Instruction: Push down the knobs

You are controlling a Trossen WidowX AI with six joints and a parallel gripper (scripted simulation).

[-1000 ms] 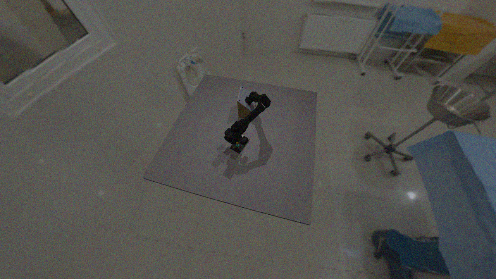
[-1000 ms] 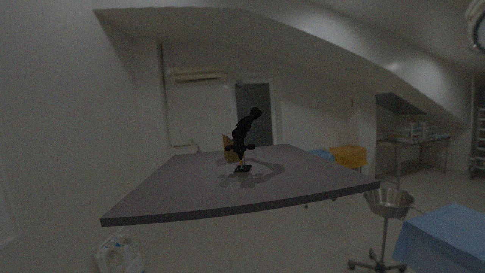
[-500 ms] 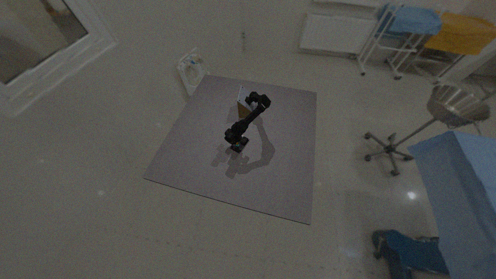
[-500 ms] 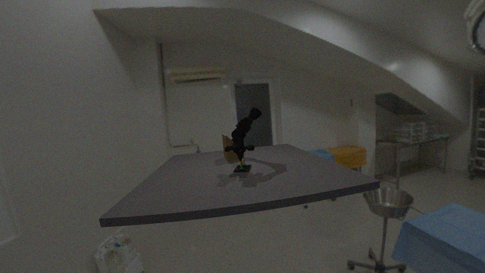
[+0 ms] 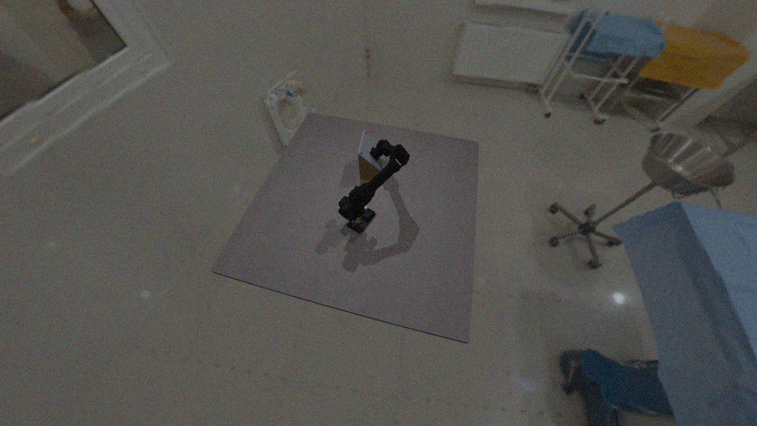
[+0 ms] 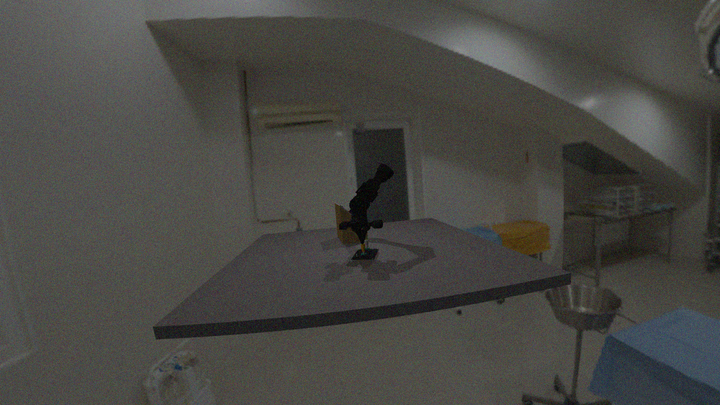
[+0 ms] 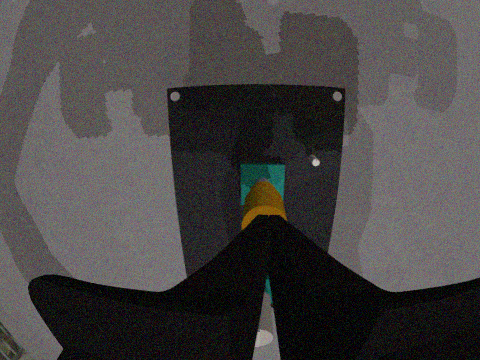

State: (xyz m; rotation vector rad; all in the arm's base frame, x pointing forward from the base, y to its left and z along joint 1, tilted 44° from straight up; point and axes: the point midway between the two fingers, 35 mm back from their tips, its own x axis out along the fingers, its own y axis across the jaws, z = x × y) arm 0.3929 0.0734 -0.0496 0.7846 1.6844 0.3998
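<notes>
Claw (image 5: 356, 213) (image 6: 362, 243) (image 7: 267, 226) clenched, matte-black wedge tips above a rounded orange knob (image 6: 363, 248) (image 7: 264, 200), teal square (image 7: 278, 176) beneath.

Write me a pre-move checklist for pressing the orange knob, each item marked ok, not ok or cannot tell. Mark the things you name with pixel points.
1. Hand (image 6: 362, 243) (image 7: 267, 226) fingers shut together: ok.
2. Fingertips over the orange knob (image 6: 363, 248) (image 7: 265, 198) in the wrist view: ok.
3. Orange knob fully down on its teal potentiometer (image 7: 274, 172): cannot tell.
4. Second knob's seating visible: not ok, hidden in the wrist view.
5. Both potentiometers firm on the board (image 5: 361, 226) (image 7: 200, 200): cannot tell.
6. Hand away from the board: not ok.
</notes>
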